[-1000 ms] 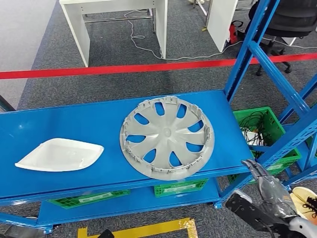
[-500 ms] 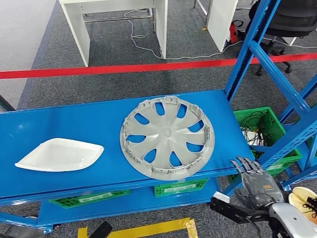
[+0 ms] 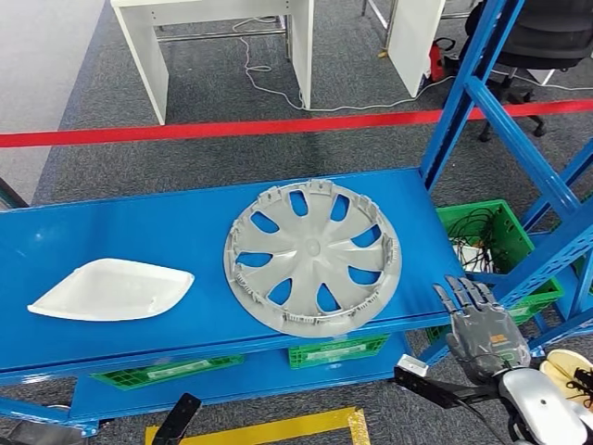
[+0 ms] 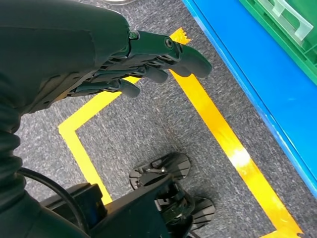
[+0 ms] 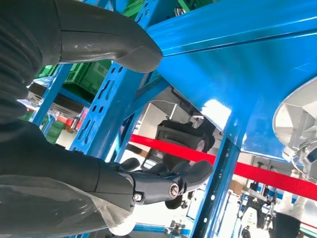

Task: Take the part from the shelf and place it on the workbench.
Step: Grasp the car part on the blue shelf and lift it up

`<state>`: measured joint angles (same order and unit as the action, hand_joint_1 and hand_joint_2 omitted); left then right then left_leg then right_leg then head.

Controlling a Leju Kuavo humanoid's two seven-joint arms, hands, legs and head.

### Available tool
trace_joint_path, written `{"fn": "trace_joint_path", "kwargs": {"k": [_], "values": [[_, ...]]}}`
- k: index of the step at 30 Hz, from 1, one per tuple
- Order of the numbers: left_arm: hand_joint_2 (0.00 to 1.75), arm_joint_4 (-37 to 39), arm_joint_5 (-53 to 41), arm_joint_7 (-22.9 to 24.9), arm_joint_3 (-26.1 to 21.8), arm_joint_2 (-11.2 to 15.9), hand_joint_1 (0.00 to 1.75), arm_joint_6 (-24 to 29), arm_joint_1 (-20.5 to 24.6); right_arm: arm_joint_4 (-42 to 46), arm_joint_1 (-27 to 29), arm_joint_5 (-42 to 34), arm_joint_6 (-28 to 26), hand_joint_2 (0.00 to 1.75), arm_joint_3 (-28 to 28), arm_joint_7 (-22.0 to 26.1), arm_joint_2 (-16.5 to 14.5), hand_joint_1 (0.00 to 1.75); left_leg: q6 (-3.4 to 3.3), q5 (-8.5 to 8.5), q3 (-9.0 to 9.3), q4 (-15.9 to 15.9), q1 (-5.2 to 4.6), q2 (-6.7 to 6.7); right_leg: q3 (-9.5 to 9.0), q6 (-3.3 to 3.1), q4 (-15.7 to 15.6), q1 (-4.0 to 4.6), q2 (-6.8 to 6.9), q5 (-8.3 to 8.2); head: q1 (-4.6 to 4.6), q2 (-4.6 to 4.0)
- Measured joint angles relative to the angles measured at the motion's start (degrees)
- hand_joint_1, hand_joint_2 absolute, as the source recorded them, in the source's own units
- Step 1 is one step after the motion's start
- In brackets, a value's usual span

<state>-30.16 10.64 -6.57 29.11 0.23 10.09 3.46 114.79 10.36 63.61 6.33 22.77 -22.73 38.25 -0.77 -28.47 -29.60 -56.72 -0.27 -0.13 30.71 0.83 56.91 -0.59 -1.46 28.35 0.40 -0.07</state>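
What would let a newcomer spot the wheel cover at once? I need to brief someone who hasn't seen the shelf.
Look at the blue shelf whose top deck spans the head view. Two parts lie on it; the wheel cover is the one nearer the right-hand end. It is round, grey and spoked with open slots, unlike the flat, pointed white panel lying apart to its left.

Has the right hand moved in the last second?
Yes. The right hand has risen toward the blue shelf's front right corner, fingers now straightened and pointing up, closer to the grey hubcap.

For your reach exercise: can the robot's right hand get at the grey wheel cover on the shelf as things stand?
Probably yes: the right hand is open by the shelf's front corner, with nothing between it and the wheel cover.
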Motion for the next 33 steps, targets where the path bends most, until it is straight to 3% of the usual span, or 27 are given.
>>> {"fn": "trace_joint_path", "kwargs": {"k": [11, 20, 25, 33], "values": [[1.75, -0.6, -0.9, -1.6, -2.5, -0.3, 0.0, -2.7, 0.0, -0.9, -1.4, 6.0, -2.2, 1.75, 0.5, 2.7, -0.9, 0.0, 0.0, 0.01, 0.0, 0.0, 0.0, 0.0, 0.0, 0.0, 0.0, 0.0, 0.0, 0.0, 0.0, 0.0], [1.75, -0.6, -2.8, -2.0, -2.9, -1.2, 0.0, -3.0, 0.3, -6.7, -5.3, 4.2, -1.9, 1.75, 1.1, 5.9, -2.5, 0.0, 0.0, 0.02, -0.01, 0.0, -0.01, 0.0, 0.0, 0.01, 0.0, 0.0, -0.01, -0.02, 0.01, 0.0], [1.75, -0.6, -3.8, -1.6, -2.9, -1.5, 0.0, -2.4, 0.9, -11.5, -8.9, 4.8, -4.8, 1.75, 1.5, 6.0, -4.7, 0.0, -0.01, 0.05, 0.0, 0.0, 0.0, 0.0, 0.0, 0.01, 0.0, 0.0, 0.0, -0.04, 0.0, 0.0], [1.75, 0.0, -4.8, -0.8, -2.9, -1.9, 0.0, -1.4, 1.8, -16.4, -10.6, 0.2, -5.0, 1.75, 1.4, 7.2, -7.3, 0.0, -0.02, 0.07, -0.02, 0.0, 0.0, -0.01, 0.0, 0.01, 0.0, 0.0, 0.05, -0.04, 0.0, 0.0]]}}
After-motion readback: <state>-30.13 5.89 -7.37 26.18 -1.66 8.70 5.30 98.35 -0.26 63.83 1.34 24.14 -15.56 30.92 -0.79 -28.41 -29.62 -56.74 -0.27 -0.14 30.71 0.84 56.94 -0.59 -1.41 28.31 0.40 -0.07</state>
